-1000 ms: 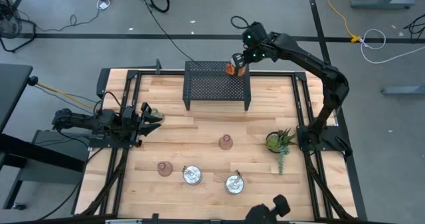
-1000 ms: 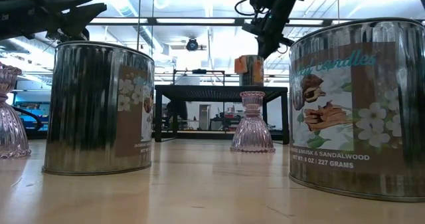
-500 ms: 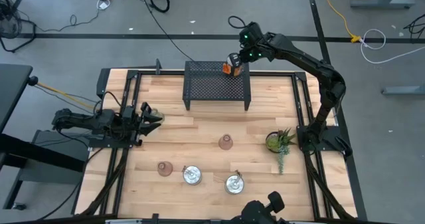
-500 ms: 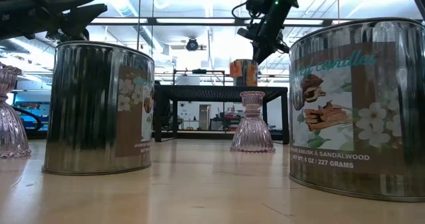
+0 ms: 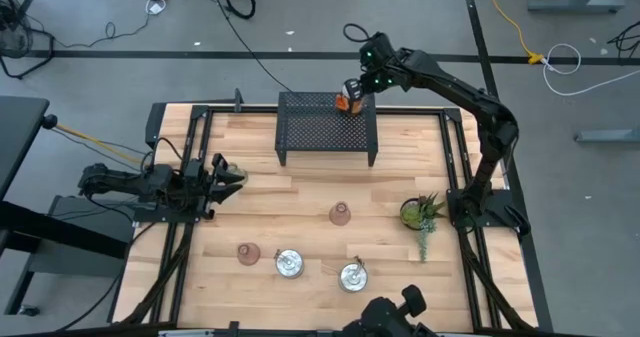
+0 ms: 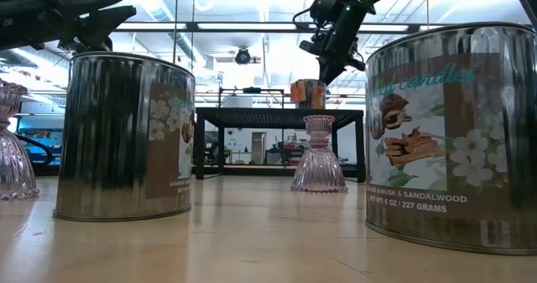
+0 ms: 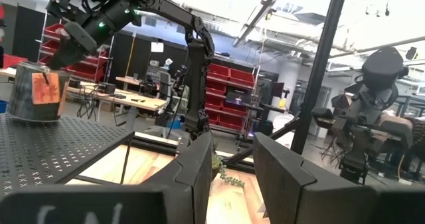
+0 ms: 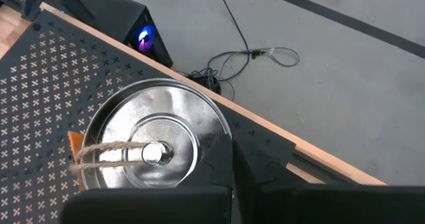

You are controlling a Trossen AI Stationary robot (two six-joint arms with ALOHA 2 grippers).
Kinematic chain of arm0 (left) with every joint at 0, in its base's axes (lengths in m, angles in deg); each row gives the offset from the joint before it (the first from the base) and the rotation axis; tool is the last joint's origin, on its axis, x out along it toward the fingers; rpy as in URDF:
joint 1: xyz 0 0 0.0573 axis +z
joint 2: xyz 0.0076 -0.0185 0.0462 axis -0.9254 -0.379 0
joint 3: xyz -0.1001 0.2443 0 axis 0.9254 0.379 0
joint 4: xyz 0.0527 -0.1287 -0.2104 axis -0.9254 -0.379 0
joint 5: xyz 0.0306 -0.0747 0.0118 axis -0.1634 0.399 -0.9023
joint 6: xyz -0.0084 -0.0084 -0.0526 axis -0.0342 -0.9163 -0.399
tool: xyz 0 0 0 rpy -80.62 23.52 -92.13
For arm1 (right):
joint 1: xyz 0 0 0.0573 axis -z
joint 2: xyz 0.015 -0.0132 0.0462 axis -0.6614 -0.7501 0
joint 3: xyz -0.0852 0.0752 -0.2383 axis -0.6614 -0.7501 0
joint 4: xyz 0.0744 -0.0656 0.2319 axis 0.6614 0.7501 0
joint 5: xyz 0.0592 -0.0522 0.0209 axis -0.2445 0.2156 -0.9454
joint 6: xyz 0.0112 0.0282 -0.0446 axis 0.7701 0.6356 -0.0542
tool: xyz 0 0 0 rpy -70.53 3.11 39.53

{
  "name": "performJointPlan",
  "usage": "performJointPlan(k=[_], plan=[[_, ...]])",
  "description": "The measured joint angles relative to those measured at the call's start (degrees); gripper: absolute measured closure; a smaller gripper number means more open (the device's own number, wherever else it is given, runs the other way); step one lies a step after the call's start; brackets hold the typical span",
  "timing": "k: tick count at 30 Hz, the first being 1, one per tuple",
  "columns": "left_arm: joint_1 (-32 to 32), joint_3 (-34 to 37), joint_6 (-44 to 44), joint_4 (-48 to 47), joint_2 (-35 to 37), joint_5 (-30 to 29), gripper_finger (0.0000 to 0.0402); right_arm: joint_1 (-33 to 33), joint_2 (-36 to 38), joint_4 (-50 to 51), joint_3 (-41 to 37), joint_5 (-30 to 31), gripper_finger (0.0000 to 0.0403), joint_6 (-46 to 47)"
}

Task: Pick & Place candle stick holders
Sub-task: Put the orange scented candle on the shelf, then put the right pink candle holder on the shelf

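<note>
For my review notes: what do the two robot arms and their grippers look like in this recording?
Both arms are black and jointed, with matte housings. The right arm shows a glowing green indicator light near its wrist. The left gripper has two broad, flat, angular dark fingers; the right gripper has the same dark wedge-shaped fingers.

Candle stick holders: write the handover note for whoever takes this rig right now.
Right hand: shut, just above an orange-labelled tin at the back edge of the black rack; no holder in it.
Left hand: parked at the table's left edge, fingers slightly apart, nothing seen between them.
Holders: two pinkish holders stand on the table, one mid-table, one front left beside two tins. A third, of pale clear glass, stands partly under the left hand.
Done: no holder on the rack.
Left: pick and place all three holders.
</note>
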Motion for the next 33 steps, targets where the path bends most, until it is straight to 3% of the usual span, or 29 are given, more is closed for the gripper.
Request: performJointPlan(k=[9,25,33], plan=[[0.0,0.0,0.0,-0.04,0.0,-0.02,0.0287,0.0,-1.71,-2.42,0.02,-0.35,0.0398,-0.46],[-0.01,0.0,0.0,-0.02,0.01,-0.01,0.0287,0.0,-0.33,-2.05,0.0,3.65,0.0334,-1.18],[0.0,0.0,0.0,-0.06,0.0,0.0,0.0287,-0.47,1.99,-2.57,0.0,2.36,0.0309,-1.32]])
